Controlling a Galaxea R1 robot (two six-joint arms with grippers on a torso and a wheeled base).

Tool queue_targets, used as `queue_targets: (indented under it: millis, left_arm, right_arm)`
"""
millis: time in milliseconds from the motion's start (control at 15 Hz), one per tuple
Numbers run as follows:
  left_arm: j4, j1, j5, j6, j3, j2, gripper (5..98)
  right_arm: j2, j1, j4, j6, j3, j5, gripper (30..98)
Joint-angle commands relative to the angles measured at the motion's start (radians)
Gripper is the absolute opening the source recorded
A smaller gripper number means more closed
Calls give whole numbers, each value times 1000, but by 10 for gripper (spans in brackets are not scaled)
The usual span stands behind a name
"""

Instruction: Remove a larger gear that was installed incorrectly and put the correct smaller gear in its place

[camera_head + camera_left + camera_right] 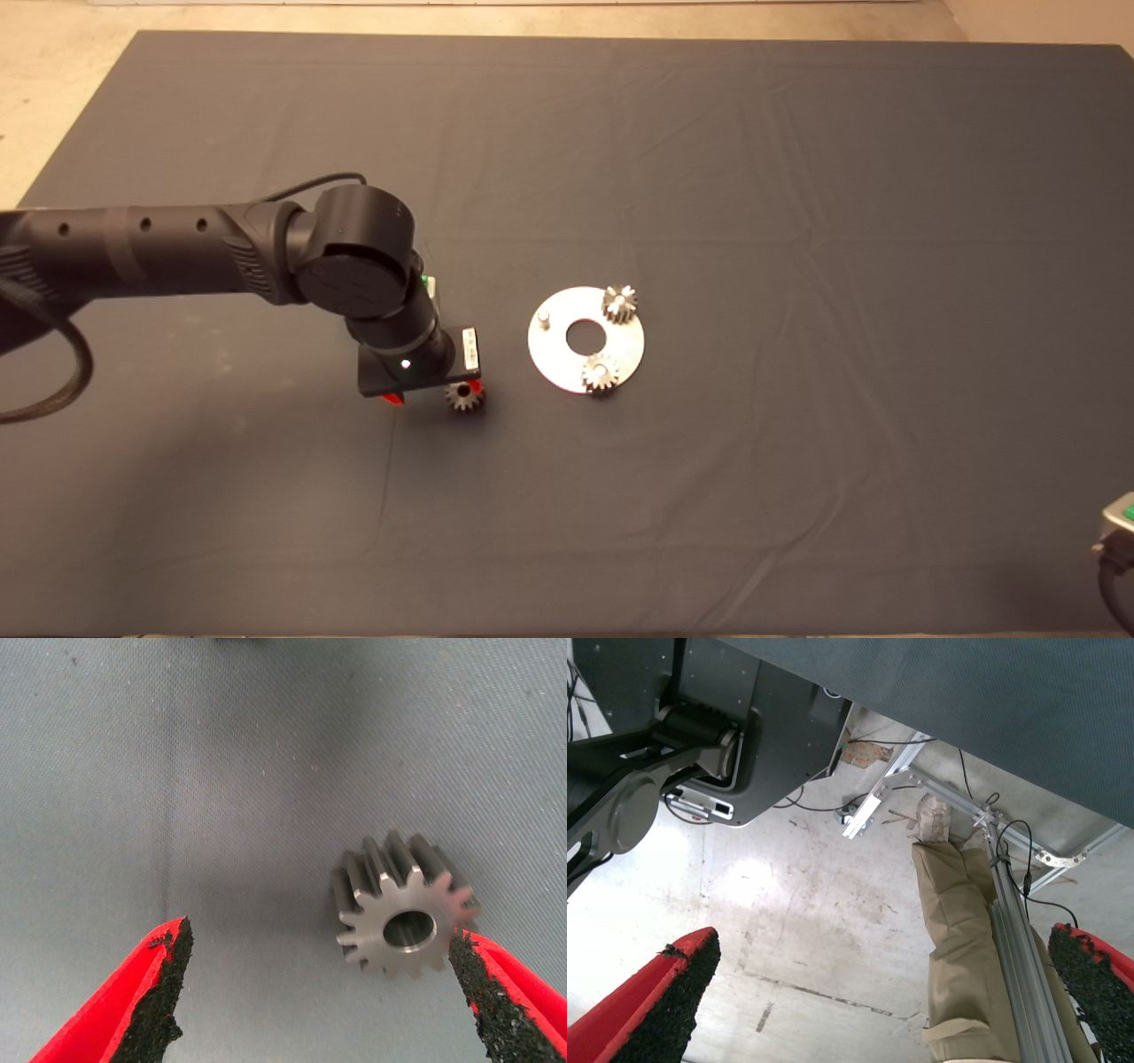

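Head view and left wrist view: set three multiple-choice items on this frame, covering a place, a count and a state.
1. Where is the loose gear?
A. Stacked on another gear
B. On the mat, between the left gripper's fingers
C. In the right gripper

2. How many gears sit on the round plate?
A. Two
B. One
C. Four

3. How are the left gripper's fingers?
A. Shut on the gear
B. Hidden
C. Open

Answers:
1 B: the left wrist view shows the gear lying on the mat, close to one pad.
2 A: the head view shows one gear at the plate's far edge and another at its near edge.
3 C: the fingers stand wide apart.
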Motion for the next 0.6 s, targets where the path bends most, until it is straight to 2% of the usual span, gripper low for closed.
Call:
queue_targets:
  millis: [0,200,333,533]
  left_arm:
    - [25,-4,60,-3,-43,39,732]
    - [26,-1,53,-4,-61,57,732]
    - [27,3,33,-3,-66,73,732]
    - [26,3,34,-4,-74,85,732]
  right_arm:
    - [-3,4,-30,-2,5,-125,977]
    - [0,4,-31,-2,3,-125,977]
    - [1,4,-31,-2,3,-125,977]
    - [1,4,-33,-2,3,-125,977]
